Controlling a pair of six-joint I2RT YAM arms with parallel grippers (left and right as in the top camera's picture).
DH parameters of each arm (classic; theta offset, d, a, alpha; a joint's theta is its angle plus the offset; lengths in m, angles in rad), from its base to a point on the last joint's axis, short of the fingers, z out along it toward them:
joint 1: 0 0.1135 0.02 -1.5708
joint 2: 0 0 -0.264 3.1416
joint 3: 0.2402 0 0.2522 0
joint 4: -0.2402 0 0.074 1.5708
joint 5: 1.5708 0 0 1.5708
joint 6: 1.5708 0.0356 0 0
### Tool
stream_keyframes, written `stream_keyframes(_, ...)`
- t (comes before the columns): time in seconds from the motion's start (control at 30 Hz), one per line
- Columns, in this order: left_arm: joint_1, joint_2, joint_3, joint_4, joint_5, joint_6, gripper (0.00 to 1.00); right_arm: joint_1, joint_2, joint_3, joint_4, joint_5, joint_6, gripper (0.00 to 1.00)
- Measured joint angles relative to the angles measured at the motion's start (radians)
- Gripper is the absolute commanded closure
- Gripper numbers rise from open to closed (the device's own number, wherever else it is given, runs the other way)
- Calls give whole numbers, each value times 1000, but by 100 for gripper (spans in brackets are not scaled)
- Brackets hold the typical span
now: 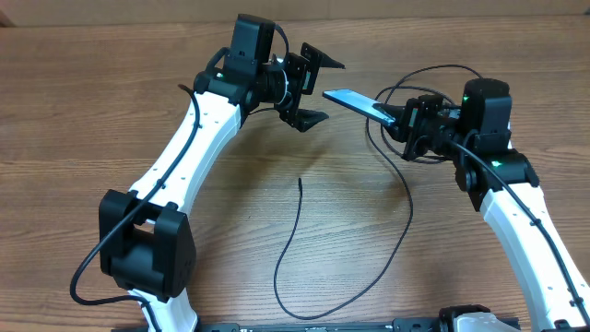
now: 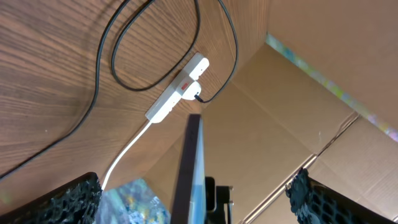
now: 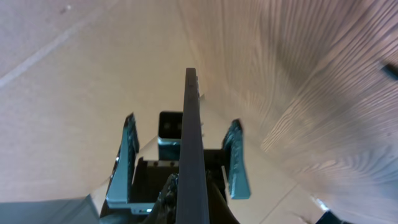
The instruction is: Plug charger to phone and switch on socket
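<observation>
My right gripper [image 1: 398,115] is shut on the phone [image 1: 355,101] and holds it above the table, its blue screen tilted up and its free end pointing left. My left gripper [image 1: 324,89] is open, with its fingers on either side of that free end and not touching it. In the left wrist view the phone [image 2: 189,165] stands edge-on between the open fingers [image 2: 193,185]. In the right wrist view the phone [image 3: 191,143] runs forward from my right gripper [image 3: 189,202]. The charger [image 1: 293,235] lies on the table with its connector tip free. The socket [image 2: 177,93] shows only in the left wrist view, with the white plug in it.
The socket's thick white cord [image 2: 127,152] runs toward my left gripper. Black cable loops [image 2: 124,56] lie on the wood beside the socket. A cardboard wall [image 2: 311,93] stands behind the table.
</observation>
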Motion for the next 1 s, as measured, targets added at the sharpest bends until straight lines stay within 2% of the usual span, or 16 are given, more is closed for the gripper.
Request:
stream_keyframes(0.3, -37, 0, 0, 0, -56, -48, 1, 64, 0, 0, 42, 1, 92, 96)
stream_keyframes(0.53, -82, 0, 0, 0, -135, -51, 1, 67, 0, 0, 42, 40, 100, 96)
stream_keyframes(1.0, -95, 0, 0, 0, -175, -51, 0, 67, 0, 0, 42, 54, 99, 96)
